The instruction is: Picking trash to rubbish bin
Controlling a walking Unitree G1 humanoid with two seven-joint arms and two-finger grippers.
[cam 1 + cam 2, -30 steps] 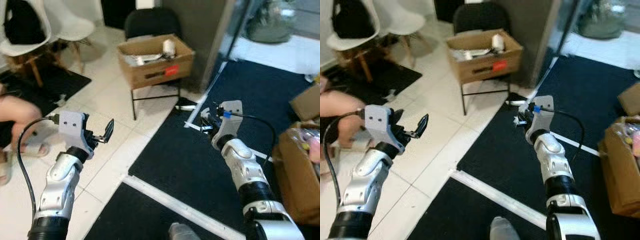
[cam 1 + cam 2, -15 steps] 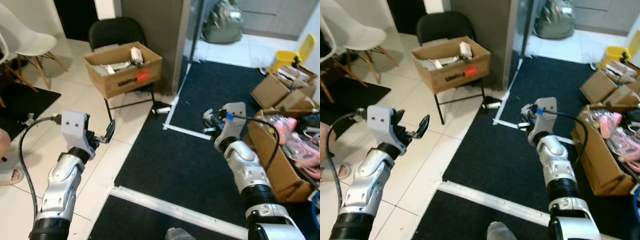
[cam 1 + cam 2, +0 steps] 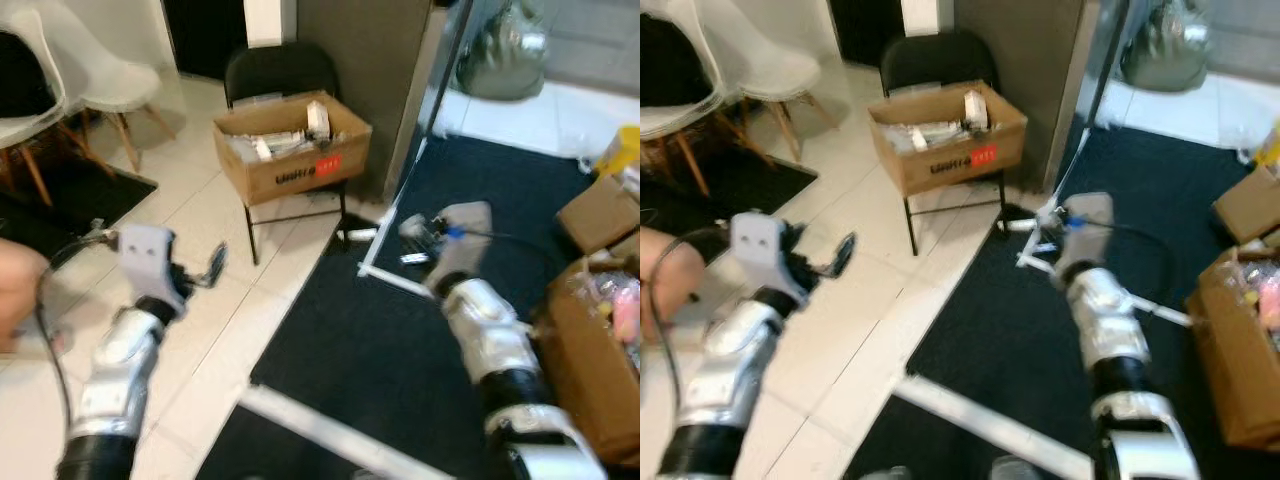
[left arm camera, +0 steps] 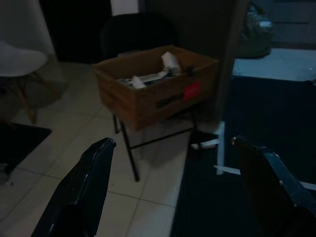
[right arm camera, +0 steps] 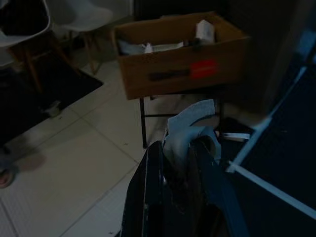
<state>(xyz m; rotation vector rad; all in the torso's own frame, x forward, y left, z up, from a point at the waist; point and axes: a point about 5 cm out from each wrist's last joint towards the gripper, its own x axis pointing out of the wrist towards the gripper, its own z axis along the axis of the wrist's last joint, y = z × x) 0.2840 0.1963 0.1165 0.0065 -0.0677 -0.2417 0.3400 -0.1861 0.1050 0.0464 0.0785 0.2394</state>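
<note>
Pale floor tiles (image 3: 200, 330) meeting dark carpet (image 3: 380, 330), with a cardboard box (image 3: 945, 135) of scraps perched on a black folding chair (image 3: 935, 60) against a grey wall, likely serving as the rubbish bin. Right claw (image 5: 180, 163) raised over the carpet's edge, pinched shut on a crumpled scrap of pale paper (image 5: 190, 126) sticking up between its black fingers (image 5: 148, 187). Left claw (image 4: 173, 187) held out over the tiles, spread wide and holding nothing. Light, soft and easily crushed, by the look of that scrap; no risk from a firm pinch, more from slipping loose, so best gripped across the bunched middle. Possibly another pale bit of litter (image 3: 362, 234) on the floor by the chair's legs, though too blurred to be sure. Box well apart from the right claw, ahead and toward the robot's left. Brown cartons (image 3: 590, 340) at the carpet's right edge.
</note>
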